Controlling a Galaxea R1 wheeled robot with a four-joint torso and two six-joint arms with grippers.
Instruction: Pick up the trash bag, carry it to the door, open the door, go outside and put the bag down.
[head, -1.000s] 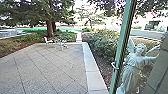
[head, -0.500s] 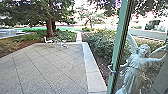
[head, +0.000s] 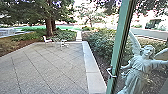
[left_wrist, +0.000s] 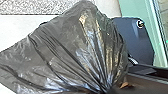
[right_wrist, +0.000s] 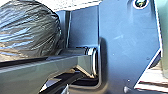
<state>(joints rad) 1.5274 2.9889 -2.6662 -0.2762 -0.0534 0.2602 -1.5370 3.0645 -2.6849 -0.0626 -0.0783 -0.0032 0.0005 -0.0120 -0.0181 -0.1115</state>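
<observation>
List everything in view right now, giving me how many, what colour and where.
Trash bag: one, black, in both wrist views.
Green door frame edge: one, right of centre ahead.
Handle: one, silvery, on that frame.
Winged statue: one, pale grey, at far right.
Paving: one area, grey, ahead.
Edging strip: one, pale, right of the paving.
Outdoor furniture: count unclear, whitish, paving's far edge.
Shrubs: several, green, beyond the strip.
Trees: several, green, background.
Robot's plate: one, dark, both wrist views.
Jointed bar: one, grey, beside it.
</observation>
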